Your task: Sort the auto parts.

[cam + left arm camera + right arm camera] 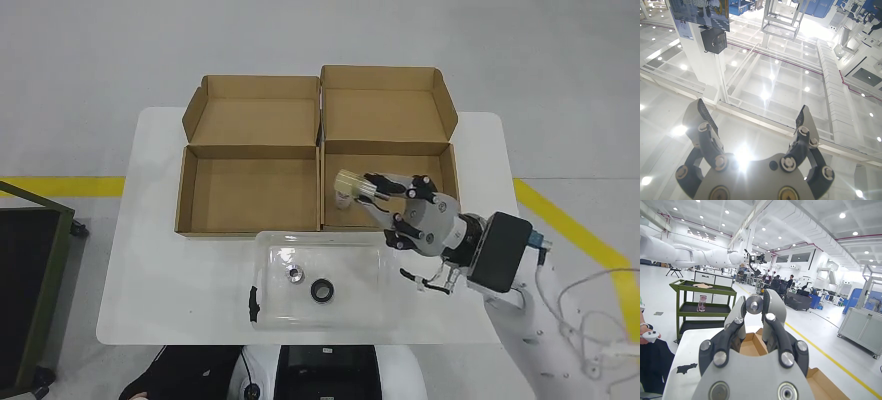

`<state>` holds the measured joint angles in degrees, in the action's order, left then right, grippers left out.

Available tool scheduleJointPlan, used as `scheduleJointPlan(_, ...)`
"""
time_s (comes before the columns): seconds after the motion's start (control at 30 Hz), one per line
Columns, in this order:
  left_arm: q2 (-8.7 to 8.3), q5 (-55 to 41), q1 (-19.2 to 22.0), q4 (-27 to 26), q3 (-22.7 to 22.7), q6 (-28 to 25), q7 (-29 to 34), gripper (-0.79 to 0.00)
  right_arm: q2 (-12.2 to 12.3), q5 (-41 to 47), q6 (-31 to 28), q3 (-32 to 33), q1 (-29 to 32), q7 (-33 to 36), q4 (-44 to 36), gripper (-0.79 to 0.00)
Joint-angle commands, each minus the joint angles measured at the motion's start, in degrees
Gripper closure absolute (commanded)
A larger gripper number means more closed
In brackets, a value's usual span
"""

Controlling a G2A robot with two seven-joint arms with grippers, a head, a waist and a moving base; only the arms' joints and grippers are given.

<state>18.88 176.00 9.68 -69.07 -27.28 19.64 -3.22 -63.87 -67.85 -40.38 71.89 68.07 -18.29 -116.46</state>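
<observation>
My right gripper (pixel 366 186) is shut on a silver cylindrical part (pixel 753 307), holding it by its sides above the right cardboard box (pixel 440 178), near that box's left wall. In the top view the held part (pixel 345 187) looks pale. In the right wrist view the right gripper (pixel 754 300) has a finger on either side of the part. A clear plastic tray (pixel 365 300) at the table's front holds a small metal ring part (pixel 296 272) and a black ring (pixel 322 290). My left gripper (pixel 752 106) is open with nothing in it and faces the ceiling.
The left cardboard box (pixel 200 190) stands beside the right one, both with lids folded back. A small black piece (pixel 253 303) lies at the tray's left edge. A green cart (pixel 705 306) stands on the floor beyond the table's left side.
</observation>
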Motion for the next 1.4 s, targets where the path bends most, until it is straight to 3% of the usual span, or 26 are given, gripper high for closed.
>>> scheduleJointPlan(0.0,0.0,0.0,0.0,0.0,0.0,0.0,0.0,-0.785,0.0,-0.3,0.1,0.2,0.1,1.1,0.4,0.0)
scheduleJointPlan(0.33,0.0,0.0,0.0,0.0,0.0,0.0,0.0,-0.785,0.8,-5.2,0.1,2.8,2.1,12.6,2.8,0.0)
scheduleJointPlan(0.77,0.0,0.0,0.0,0.0,0.0,0.0,0.0,-0.785,1.3,-5.6,1.2,4.6,3.0,21.7,11.7,0.0)
scheduleJointPlan(1.37,0.0,0.0,0.0,0.0,0.0,0.0,0.0,-0.785,0.9,-6.6,1.6,-0.7,-5.1,38.4,21.2,0.0)
